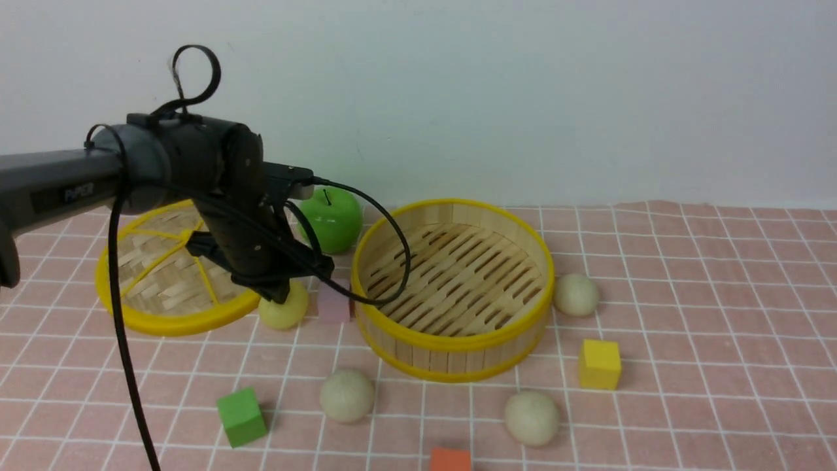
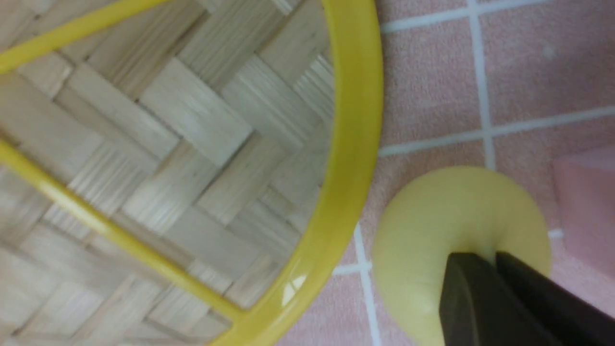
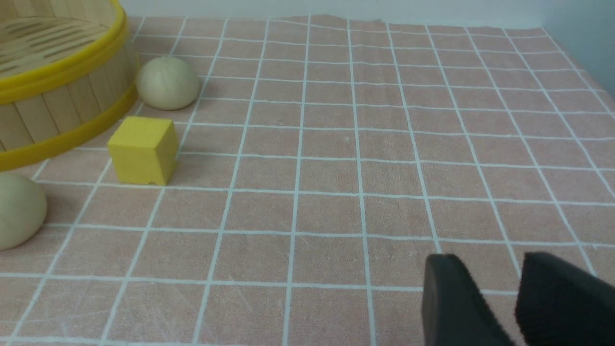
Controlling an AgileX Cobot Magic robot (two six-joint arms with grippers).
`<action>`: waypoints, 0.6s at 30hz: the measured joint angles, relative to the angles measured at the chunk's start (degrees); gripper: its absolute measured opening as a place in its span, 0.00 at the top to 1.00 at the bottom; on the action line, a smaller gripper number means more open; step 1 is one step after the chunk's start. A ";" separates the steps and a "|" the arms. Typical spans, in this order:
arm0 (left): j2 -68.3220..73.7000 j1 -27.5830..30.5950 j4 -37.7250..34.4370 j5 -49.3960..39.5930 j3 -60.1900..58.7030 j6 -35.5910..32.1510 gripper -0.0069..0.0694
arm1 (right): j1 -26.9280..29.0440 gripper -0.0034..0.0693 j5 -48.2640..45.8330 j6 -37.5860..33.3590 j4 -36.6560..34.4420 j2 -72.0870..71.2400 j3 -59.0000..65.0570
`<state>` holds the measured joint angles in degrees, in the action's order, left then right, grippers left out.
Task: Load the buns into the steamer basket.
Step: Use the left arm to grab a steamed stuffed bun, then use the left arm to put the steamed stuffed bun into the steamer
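The pale yellow bun point(image 1: 284, 313) point(image 2: 432, 226) lies on the pink cloth between the lid and the steamer basket point(image 1: 451, 366) point(image 3: 62, 72), whose slatted floor holds nothing. My left gripper point(image 1: 281, 297) point(image 2: 495, 254) comes down onto this bun from above. Its fingers are shut, pinching the dimpled top. Three off-white buns lie around the basket: one at its right point(image 1: 575, 294) point(image 3: 167, 82), one front left point(image 1: 346, 394), one front right point(image 1: 531, 417) point(image 3: 17, 211). My right gripper point(image 3: 490, 262) hovers over bare cloth, open with nothing in it; the front view does not show it.
The flat woven lid point(image 1: 163, 320) point(image 2: 355, 120) lies left of the yellow bun. A green apple point(image 1: 332, 219) stands behind. A pink cube point(image 1: 333, 304) point(image 2: 586, 192) sits next to the bun. Green point(image 1: 241, 415), yellow point(image 1: 599, 364) point(image 3: 142, 150) and orange point(image 1: 450, 460) cubes lie in front.
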<state>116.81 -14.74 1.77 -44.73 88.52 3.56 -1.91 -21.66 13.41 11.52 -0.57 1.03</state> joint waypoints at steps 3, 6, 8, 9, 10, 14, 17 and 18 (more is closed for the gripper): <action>-3.85 -0.11 -0.42 -0.79 0.00 0.00 0.93 | 0.00 0.62 0.00 0.00 0.00 0.00 0.00; -8.63 -0.17 -1.77 -0.92 0.00 -0.36 0.93 | 0.00 0.62 0.00 0.00 0.00 0.00 0.00; -11.46 -0.62 -4.79 -1.18 0.00 -2.70 0.93 | 0.00 0.62 0.00 0.00 0.00 0.00 0.00; -12.44 -1.10 -6.18 -1.18 0.00 -4.19 0.93 | 0.00 0.62 0.00 0.00 0.00 0.00 0.00; -13.08 -1.51 -7.73 -1.18 0.00 -6.01 0.93 | 0.00 0.62 0.00 0.00 0.00 0.00 0.00; -13.84 -5.40 -14.83 -0.47 0.00 -13.22 0.93 | 0.00 0.62 0.00 0.00 0.00 0.00 0.00; -12.26 -9.92 -17.92 3.60 0.00 -15.75 0.93 | 0.00 0.62 0.00 0.00 0.00 0.00 0.00; -11.96 -10.26 -17.92 3.86 0.00 -15.86 0.93 | 0.00 0.62 0.00 0.00 0.00 0.00 0.00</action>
<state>104.85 -25.00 -16.14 -40.87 88.52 -12.30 -1.91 -21.66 13.41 11.52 -0.57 1.03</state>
